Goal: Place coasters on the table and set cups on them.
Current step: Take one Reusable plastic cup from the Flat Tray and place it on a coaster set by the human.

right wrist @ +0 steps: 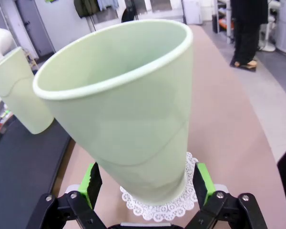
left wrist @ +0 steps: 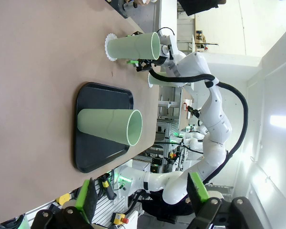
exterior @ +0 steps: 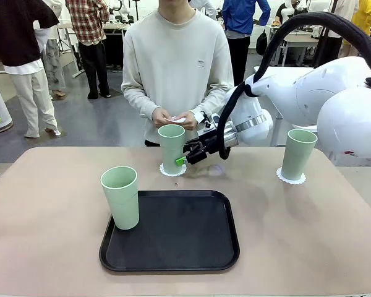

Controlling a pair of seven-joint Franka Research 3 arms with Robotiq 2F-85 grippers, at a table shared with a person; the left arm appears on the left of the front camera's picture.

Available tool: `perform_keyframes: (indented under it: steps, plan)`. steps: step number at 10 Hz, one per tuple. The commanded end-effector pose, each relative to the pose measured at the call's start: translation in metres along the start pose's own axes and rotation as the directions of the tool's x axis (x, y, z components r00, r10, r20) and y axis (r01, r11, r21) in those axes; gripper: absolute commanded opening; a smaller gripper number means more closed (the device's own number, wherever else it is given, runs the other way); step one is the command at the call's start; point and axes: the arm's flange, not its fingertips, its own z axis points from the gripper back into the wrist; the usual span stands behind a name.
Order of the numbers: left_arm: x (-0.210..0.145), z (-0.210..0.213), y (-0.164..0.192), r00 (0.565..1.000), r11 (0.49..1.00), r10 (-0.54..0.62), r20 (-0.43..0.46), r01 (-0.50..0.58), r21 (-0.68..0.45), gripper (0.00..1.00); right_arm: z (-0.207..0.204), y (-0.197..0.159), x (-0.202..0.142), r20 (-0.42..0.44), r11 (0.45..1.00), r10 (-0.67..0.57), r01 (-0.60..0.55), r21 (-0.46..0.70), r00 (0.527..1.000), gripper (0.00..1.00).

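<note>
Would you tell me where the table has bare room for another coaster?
Bare table lies far left, between its left edge and the middle cup, behind the left cup. Another patch lies right of the tray, in front of the right cup. Crowded: the middle cup, with the open right gripper straddling it.

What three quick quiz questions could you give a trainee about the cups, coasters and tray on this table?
1. True or false: the mint-green cup on the black tray stands on a doily coaster.
2. How many cups stand on doily coasters? A one, B two, C three.
3. Fill in: the open right gripper has its jaws either side of the ___ cup.
Key: 1 false, it stands on bare tray. 2 B: the middle cup on the middle coaster and the right cup on the right coaster. 3 middle.
</note>
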Motion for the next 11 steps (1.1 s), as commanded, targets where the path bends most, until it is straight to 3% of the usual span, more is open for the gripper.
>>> perform_keyframes:
  steps: [1,5,7,9,11]
  plan:
    - [0.001,-0.001,-0.002,1.0,1.0,-0.017,0.001,0.017,-0.022,1.0,0.012,0.004,0.009,-0.057,1.0,-0.013,0.011,-0.027,0.998,1.0]
    - [0.001,-0.001,-0.002,1.0,1.0,-0.017,0.001,0.017,-0.022,1.0,0.042,0.021,0.019,-0.122,0.997,0.012,-0.022,-0.076,0.992,1.0]
    - [0.001,-0.001,-0.002,1.0,1.0,-0.017,0.001,0.017,-0.022,1.0,0.063,0.043,0.035,-0.227,0.991,0.014,-0.044,-0.124,0.974,1.0]
    - [0.001,-0.001,-0.002,1.0,1.0,-0.017,0.001,0.017,-0.022,1.0,0.093,0.088,0.084,-0.394,0.937,-0.152,0.006,-0.348,0.906,1.0]
    - [0.001,-0.001,-0.002,1.0,1.0,-0.017,0.001,0.017,-0.022,1.0,0.125,0.138,0.141,-0.401,0.852,-0.276,0.03,-0.522,0.874,1.0]
